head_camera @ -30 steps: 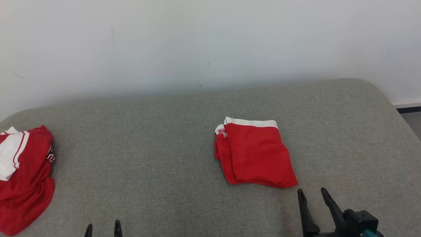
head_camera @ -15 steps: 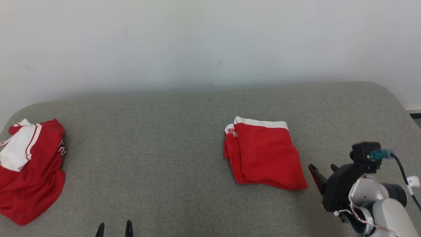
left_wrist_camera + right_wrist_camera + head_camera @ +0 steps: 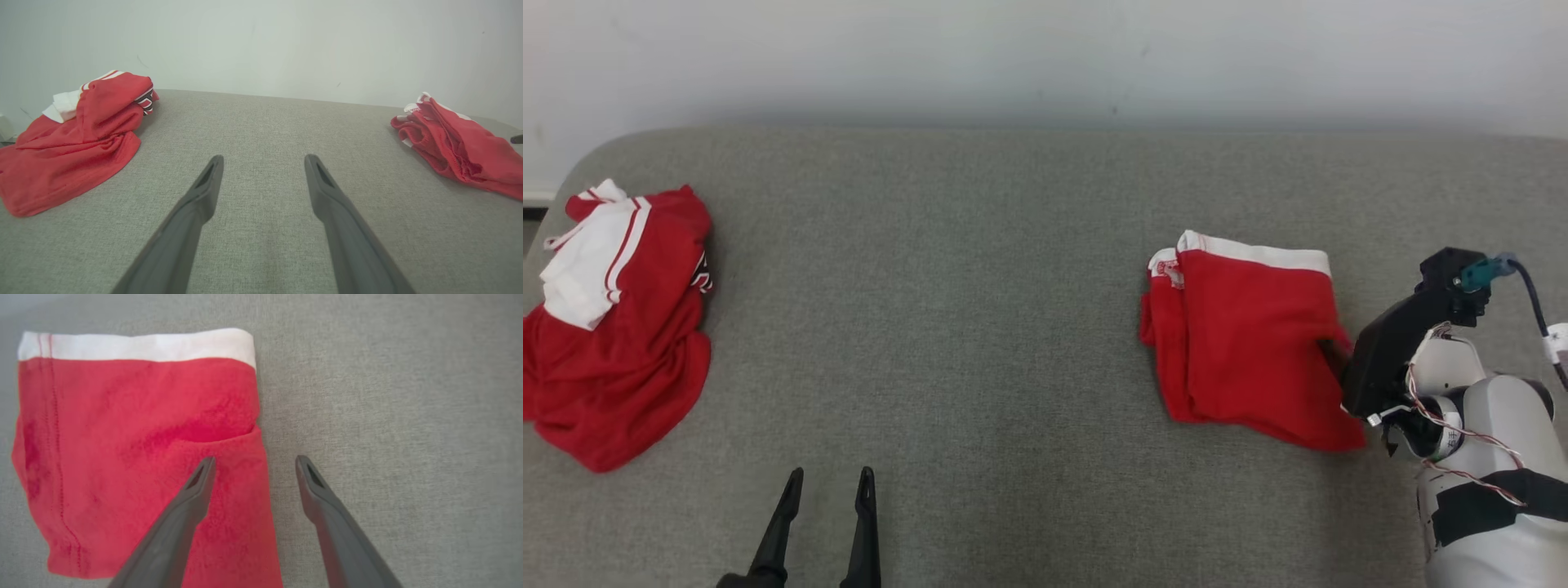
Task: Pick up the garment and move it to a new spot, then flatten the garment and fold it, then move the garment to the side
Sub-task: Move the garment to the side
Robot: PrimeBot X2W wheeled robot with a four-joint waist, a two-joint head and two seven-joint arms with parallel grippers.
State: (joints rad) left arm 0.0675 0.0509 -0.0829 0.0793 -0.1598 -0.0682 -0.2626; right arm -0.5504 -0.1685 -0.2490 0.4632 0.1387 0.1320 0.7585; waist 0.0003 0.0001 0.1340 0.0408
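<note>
Lot one: folded garment [image 3: 1250, 343], red, soft napped knit with a white band along the far edge. Rough rectangle, stacked layers showing at the left side, near right corner drawn out to a point. Lying flat on the right part of the upholstered surface [image 3: 980, 327], well apart from lot two.

Lot two: crumpled garment [image 3: 613, 327], smooth red jersey cloth with a white panel and thin red stripes. Heaped in loose folds at the far left edge of the same surface.

Upholstered surface: grey-green woven fabric, fine even weave, rounded far corners. Plain white wall [image 3: 1045, 49] behind, faintly scuffed.

Right gripper [image 3: 255, 459]: two long dark tapered fingers, spread wide, holding nothing. Poised over the right edge of the folded garment, one finger above red cloth, the other above bare weave. Contact with the cloth: cannot tell. Black wrist housing [image 3: 1396, 343] and pale forearm behind.

Left gripper [image 3: 832, 474]: same dark tapered fingers, spread wide, empty. Above bare weave at near left-centre, between the two lots, touching neither.
</note>
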